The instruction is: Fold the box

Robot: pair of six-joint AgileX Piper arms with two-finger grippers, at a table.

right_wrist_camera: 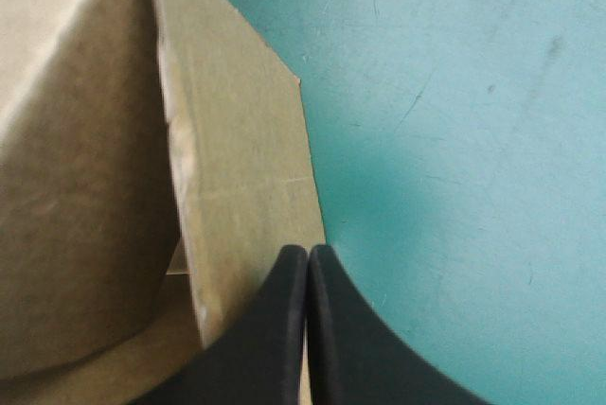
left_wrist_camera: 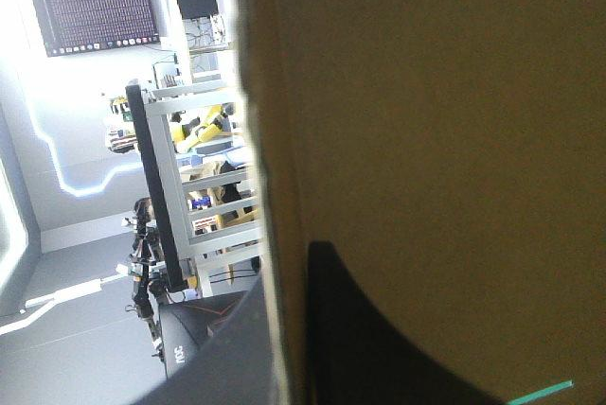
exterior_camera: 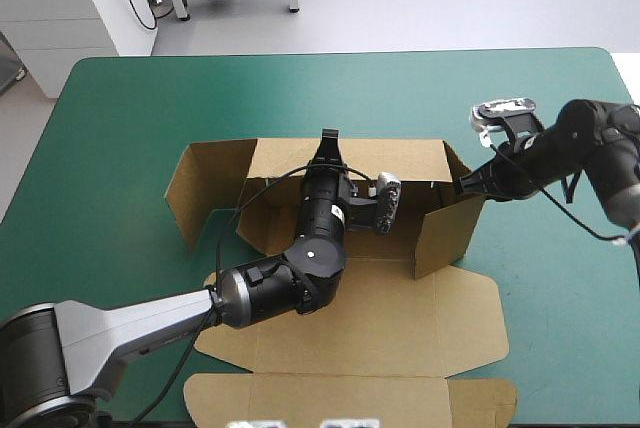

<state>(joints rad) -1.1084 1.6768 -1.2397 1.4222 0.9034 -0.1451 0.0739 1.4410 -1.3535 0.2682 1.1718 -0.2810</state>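
Left hand (exterior_camera: pixel 328 138) reaches forward across the inside of the box (exterior_camera: pixel 400 318) and is clamped on the top edge of the far wall (exterior_camera: pixel 410 163), near that wall's middle. In the left wrist view brown board fills most of what shows. One black finger (left_wrist_camera: pixel 407 358) lies against the board's face, and the sheet's edge runs up just beside it, so the board sits between the two fingers. The second finger is mostly hidden behind the sheet.

Right hand (exterior_camera: pixel 463 186) comes in low over the teal-green tabletop (exterior_camera: pixel 130 108) from the right side. It meets the box at the far right corner, where the right wall (exterior_camera: pixel 450 238) ends in a short flap. Its black fingers (right_wrist_camera: pixel 275 339) are pressed together into one point, and that point touches the flap's outer edge, with teal-green cover just beside it.

The box sits at the middle of the tabletop, reaching toward the near edge. Its far wall and right wall stand upright. The left flap (exterior_camera: pixel 200 188) is raised and leans outward. The lid panel lies flat on the near side, with its tuck strip (exterior_camera: pixel 350 403) nearest the robot.
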